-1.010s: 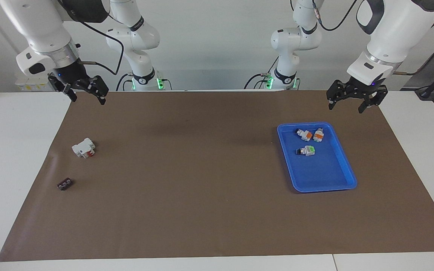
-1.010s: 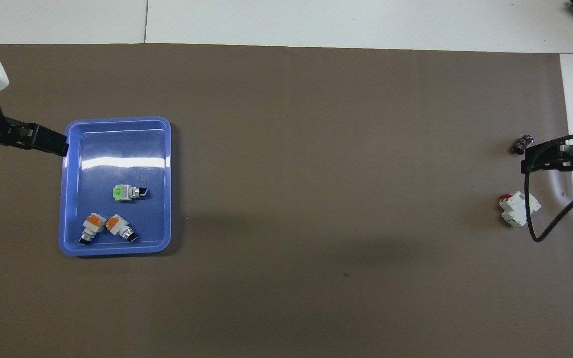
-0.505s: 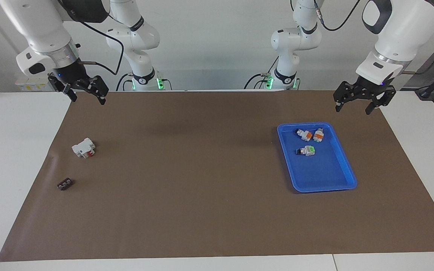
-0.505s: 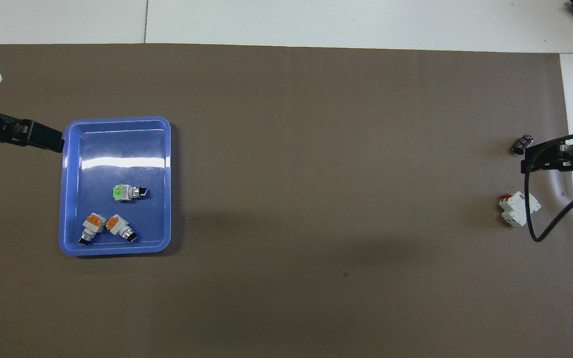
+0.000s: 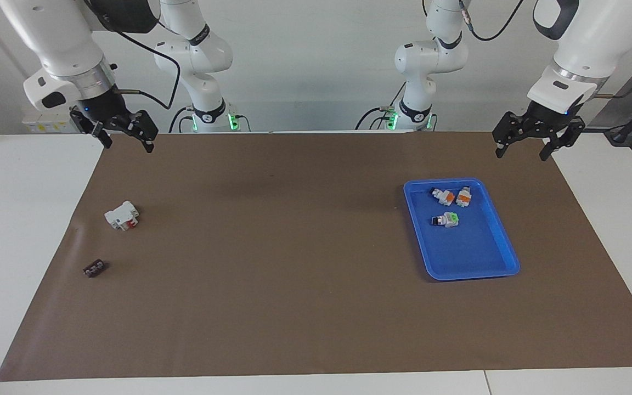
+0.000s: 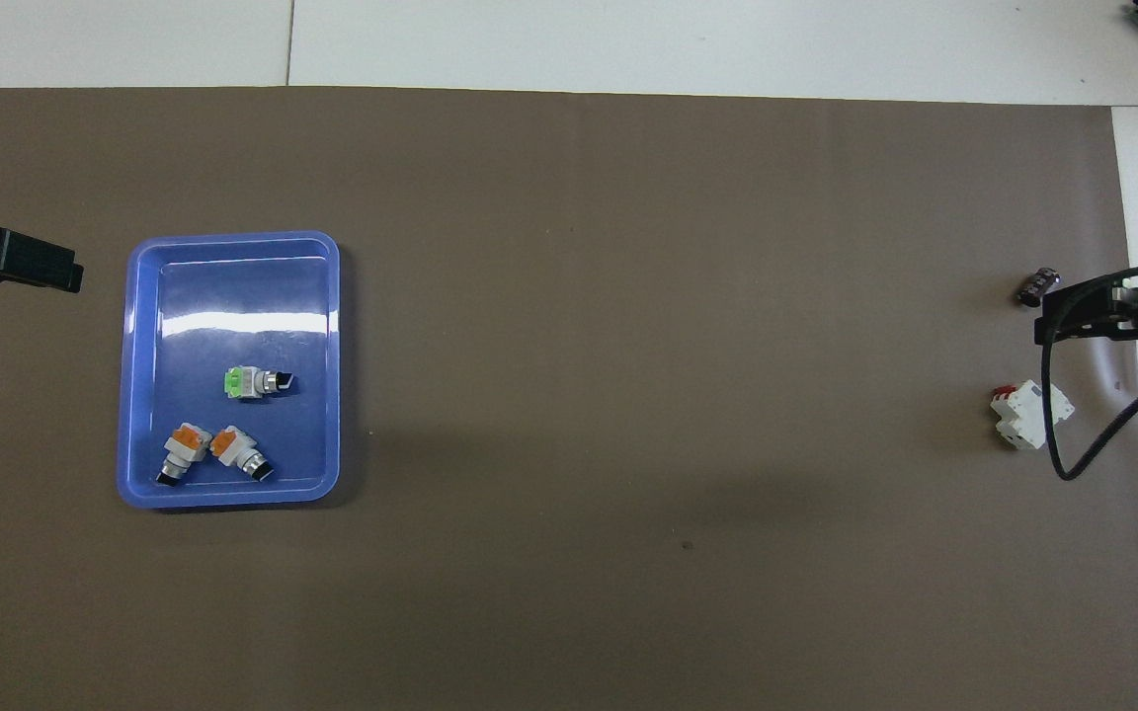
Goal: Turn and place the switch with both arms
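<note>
Two small white switches with an orange end and a black knob lie side by side in the blue tray (image 5: 475,274), one (image 5: 443,196) beside the other (image 5: 463,197). They also show in the overhead view (image 6: 184,452) (image 6: 236,452). My left gripper (image 5: 520,156) is open and empty, up over the brown mat beside the tray toward the left arm's end; only its tip shows in the overhead view (image 6: 31,267). My right gripper (image 5: 129,147) is open and empty, waiting up over the mat's edge at the right arm's end (image 6: 1102,316).
A white switch with a green part (image 5: 446,220) lies in the tray, farther from the robots than the orange ones. A larger white block with a red part (image 5: 122,215) and a small dark piece (image 5: 95,269) lie on the mat (image 5: 294,247) at the right arm's end.
My left gripper has moved away from the tray toward the left arm's end of the table and a little up. The right arm and the switches have not moved.
</note>
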Action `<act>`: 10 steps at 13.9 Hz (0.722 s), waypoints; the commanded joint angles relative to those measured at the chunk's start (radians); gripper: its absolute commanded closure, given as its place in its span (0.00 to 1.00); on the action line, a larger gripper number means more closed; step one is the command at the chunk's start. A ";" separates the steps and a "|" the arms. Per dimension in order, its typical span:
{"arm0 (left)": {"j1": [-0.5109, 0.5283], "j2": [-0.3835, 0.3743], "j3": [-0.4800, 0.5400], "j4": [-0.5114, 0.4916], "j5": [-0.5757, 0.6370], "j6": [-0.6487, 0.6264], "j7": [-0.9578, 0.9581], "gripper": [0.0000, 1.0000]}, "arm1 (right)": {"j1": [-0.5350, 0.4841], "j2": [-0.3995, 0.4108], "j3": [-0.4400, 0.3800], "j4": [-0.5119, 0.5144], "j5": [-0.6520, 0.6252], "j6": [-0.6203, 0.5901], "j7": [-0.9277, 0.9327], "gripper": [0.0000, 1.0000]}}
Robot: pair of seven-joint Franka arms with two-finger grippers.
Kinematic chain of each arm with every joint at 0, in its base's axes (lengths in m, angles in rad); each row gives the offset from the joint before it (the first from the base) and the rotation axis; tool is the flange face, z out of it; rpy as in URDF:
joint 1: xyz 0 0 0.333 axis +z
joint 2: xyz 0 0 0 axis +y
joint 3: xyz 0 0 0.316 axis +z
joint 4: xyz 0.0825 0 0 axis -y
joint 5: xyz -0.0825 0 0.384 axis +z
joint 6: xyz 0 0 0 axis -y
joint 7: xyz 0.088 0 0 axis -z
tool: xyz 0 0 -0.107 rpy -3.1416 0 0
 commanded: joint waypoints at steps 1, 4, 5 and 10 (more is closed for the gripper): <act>0.007 -0.049 -0.007 -0.087 0.003 0.047 -0.039 0.00 | -0.001 -0.020 0.002 -0.020 0.000 0.001 -0.012 0.00; 0.009 -0.050 -0.004 -0.080 0.003 0.031 -0.041 0.00 | -0.001 -0.020 0.002 -0.020 0.000 0.001 -0.012 0.00; 0.006 -0.050 -0.004 -0.080 0.005 0.030 -0.041 0.00 | -0.001 -0.020 0.002 -0.020 0.000 0.001 -0.014 0.00; -0.005 -0.064 -0.010 -0.094 0.003 0.012 -0.041 0.00 | -0.001 -0.020 0.002 -0.020 0.000 0.001 -0.012 0.00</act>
